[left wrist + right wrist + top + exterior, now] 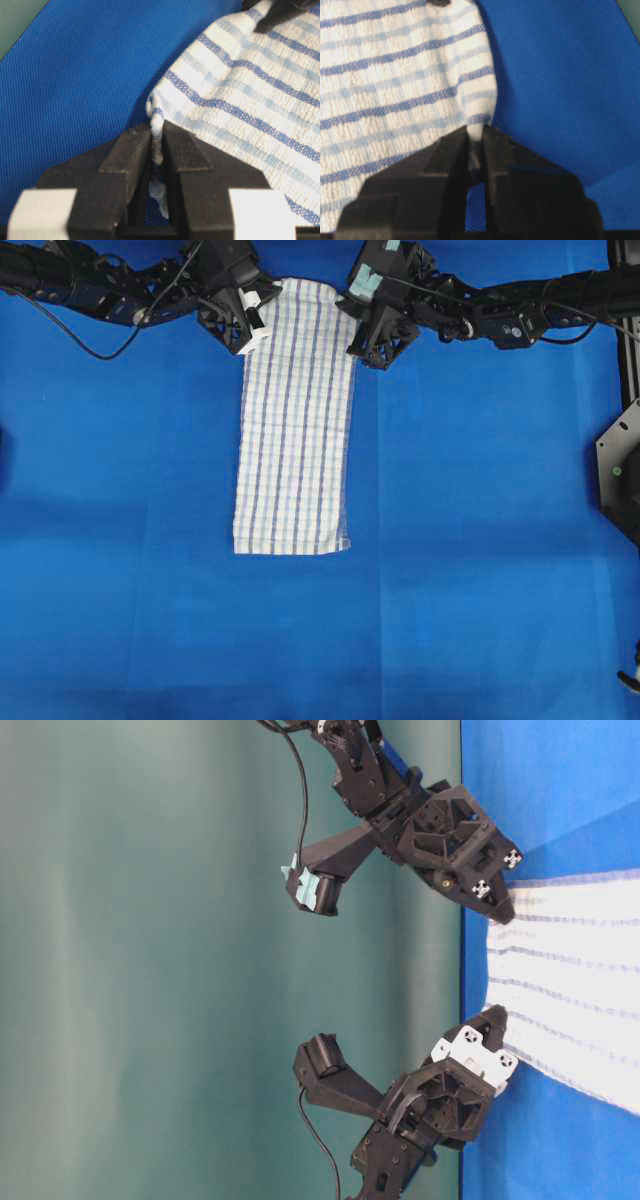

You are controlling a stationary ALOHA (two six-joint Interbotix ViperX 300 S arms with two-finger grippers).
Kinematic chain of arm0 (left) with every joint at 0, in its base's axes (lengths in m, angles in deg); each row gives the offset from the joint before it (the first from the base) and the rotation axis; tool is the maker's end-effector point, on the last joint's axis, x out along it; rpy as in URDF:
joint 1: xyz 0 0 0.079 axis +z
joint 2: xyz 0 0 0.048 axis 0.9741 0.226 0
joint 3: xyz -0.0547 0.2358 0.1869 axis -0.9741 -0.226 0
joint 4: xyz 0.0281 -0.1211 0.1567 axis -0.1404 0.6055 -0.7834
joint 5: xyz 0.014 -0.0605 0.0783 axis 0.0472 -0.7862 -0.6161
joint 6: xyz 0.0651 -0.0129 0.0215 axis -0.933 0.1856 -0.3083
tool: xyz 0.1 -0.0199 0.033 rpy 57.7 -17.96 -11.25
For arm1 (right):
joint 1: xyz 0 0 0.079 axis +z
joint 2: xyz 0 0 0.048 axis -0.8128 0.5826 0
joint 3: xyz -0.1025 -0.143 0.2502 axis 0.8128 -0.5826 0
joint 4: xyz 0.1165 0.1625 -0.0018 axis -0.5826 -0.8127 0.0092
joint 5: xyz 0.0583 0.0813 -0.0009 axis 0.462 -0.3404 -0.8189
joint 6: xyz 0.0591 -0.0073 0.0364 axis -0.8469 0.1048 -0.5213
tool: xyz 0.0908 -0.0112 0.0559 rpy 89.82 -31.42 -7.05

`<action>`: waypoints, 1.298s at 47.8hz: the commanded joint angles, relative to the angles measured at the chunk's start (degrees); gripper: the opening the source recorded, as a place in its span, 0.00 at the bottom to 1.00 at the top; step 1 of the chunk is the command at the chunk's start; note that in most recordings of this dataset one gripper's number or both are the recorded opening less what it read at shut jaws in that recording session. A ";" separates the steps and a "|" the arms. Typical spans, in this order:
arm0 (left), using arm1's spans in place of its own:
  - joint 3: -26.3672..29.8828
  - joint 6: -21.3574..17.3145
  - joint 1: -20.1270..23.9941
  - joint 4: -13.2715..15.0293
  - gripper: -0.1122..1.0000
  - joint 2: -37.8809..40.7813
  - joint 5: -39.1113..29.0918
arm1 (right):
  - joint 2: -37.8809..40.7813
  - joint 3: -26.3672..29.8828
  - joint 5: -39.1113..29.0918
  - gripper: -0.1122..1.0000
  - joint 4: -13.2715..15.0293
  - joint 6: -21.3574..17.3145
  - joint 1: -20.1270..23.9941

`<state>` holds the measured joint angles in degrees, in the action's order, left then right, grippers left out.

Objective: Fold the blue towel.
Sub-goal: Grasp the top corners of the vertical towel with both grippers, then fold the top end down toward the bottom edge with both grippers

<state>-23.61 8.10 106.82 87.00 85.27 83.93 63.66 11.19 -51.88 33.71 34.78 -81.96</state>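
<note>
Where overhead hides contact, wrist views show left gripper [156, 150], right gripper [476, 145] pinching blue towel [295, 420]

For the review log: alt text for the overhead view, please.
Two grippers, left and right, each pinch a top corner of a long striped towel lying flat on a blue sheet.

Both far corners of the blue towel [293, 420] sit hidden under the arms overhead — its near end cut off at table level.
</note>
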 commanded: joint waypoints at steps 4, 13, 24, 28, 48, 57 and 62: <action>-0.18 -0.18 -0.26 -0.26 0.14 -0.70 -0.35 | -0.62 1.49 0.35 0.08 0.09 -0.09 0.26; 0.00 -0.35 -0.62 -0.26 0.14 -1.14 -0.18 | -0.70 2.29 0.09 0.08 0.09 -0.09 0.35; -0.44 -3.60 -0.62 -0.26 0.14 -5.19 -0.79 | -2.20 2.11 -0.09 0.08 0.09 -0.18 0.44; -0.70 -3.78 -0.53 -0.26 0.14 -6.94 -1.58 | -3.69 1.76 -0.26 0.08 0.09 -0.18 0.44; -2.90 -3.87 -1.67 -0.26 0.14 -11.51 -2.90 | -8.09 0.79 -2.11 0.08 0.09 -0.26 2.20; -4.39 -3.69 -3.69 -0.26 0.14 -14.06 -2.90 | -8.53 0.18 -2.72 0.08 -0.09 -0.70 3.52; -6.15 -3.43 -5.54 -0.26 0.14 -16.44 -2.90 | -9.76 -1.05 -2.72 0.08 -0.18 -1.05 4.92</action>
<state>-29.32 4.41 102.69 86.92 72.17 80.77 56.89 10.22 -54.70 33.63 33.90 -78.10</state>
